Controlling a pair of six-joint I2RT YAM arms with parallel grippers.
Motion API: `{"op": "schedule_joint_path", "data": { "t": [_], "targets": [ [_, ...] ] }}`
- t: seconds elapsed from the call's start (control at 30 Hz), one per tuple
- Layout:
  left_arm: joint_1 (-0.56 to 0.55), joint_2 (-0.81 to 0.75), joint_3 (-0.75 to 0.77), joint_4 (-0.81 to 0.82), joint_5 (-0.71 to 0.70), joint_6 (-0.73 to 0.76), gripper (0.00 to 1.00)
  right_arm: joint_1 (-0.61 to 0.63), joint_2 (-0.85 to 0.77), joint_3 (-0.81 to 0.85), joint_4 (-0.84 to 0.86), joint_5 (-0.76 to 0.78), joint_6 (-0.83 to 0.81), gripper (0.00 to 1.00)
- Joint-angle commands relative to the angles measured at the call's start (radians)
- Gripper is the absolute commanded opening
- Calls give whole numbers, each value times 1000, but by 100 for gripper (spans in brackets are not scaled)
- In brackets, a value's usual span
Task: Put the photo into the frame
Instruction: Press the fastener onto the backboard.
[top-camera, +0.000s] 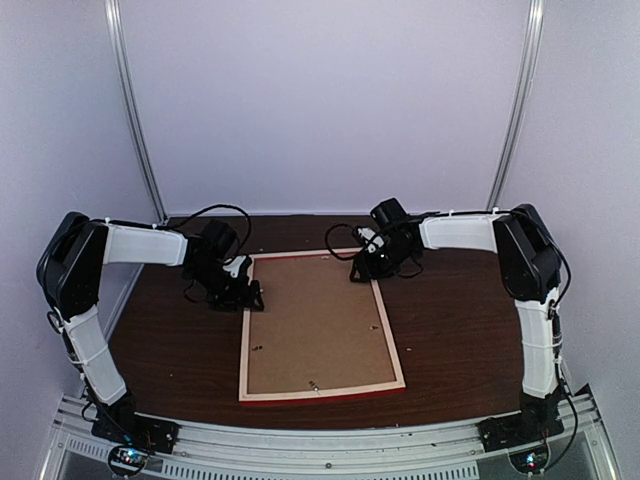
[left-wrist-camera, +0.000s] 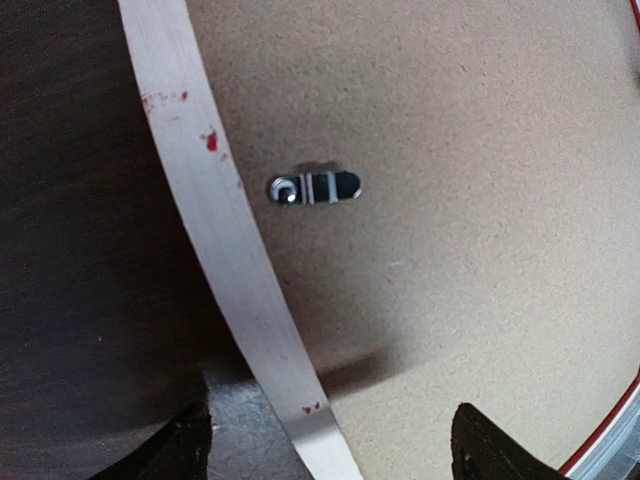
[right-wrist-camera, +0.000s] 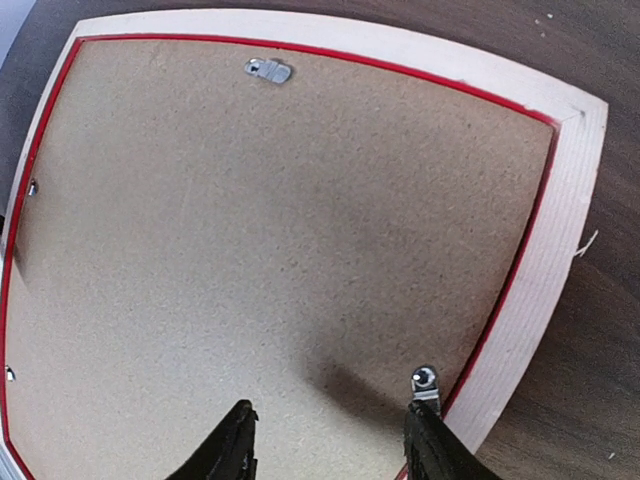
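The frame (top-camera: 243, 340) lies face down on the table, its pale wooden back up and a red edge showing at the front. A brown backing board (top-camera: 318, 325) fills it, and the photo is hidden. My left gripper (top-camera: 245, 295) is open at the frame's far left side. In the left wrist view its jaws (left-wrist-camera: 335, 445) straddle the pale frame strip (left-wrist-camera: 215, 220), with nothing held. My right gripper (top-camera: 362, 268) hovers open over the far right corner. In the right wrist view (right-wrist-camera: 330, 440), one fingertip (right-wrist-camera: 435, 450) is just below a metal tab (right-wrist-camera: 425, 385).
Small metal clips sit on the backing board (right-wrist-camera: 280, 220), one (left-wrist-camera: 313, 187) near the left rim and one (right-wrist-camera: 269, 70) near another rim. Dark wooden table (top-camera: 450, 330) surrounds the frame. White walls and two metal poles stand behind.
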Motion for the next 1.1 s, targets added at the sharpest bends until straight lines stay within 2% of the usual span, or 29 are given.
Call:
{"op": "schedule_joint_path", "data": {
  "t": [0.0,0.53,1.07],
  "targets": [
    [-5,-3,23,-6,-12,13,83,13,-22,-17,-31,-37,17,51],
    [-5,-21,30,-9,-31,14,84,11,-74,23,-38,18,11,51],
    [-5,-16,38,-15,-29,19,84,6,61,142,-71,71,-10,51]
  ]
}}
